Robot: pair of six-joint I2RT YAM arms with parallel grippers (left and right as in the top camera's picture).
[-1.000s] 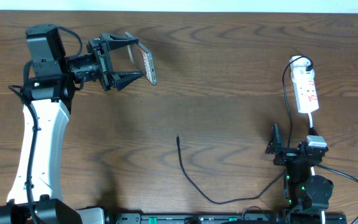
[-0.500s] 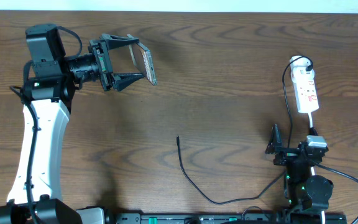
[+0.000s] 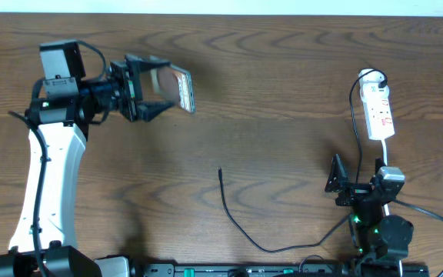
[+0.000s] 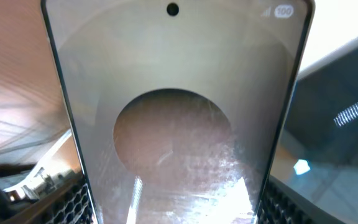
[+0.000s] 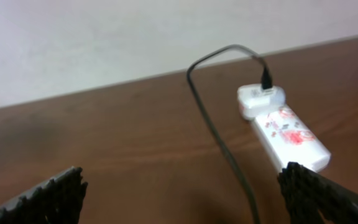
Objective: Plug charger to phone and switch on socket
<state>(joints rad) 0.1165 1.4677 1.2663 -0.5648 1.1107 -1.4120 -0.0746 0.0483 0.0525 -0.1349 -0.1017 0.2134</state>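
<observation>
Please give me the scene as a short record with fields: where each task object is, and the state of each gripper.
phone: held by the left gripper, screen facing the left wrist camera
left gripper: shut on phone
charger: lies loose on table, plug tip free, not in phone
socket: on table, far right, black lead attached; switch state cannot be told
right gripper: open, empty, apart from socket

You'll find the phone (image 3: 177, 87) toward the far-left corner of the desk (image 3: 283, 115), held between the left fingers (image 3: 152, 110). The charger (image 3: 221, 185) lies near the middle of the front edge, its plug tip pointing at the far edge. The power strip (image 3: 380, 114) lies along the right edge, behind the right fingers (image 3: 334, 177) at the front-right corner.
</observation>
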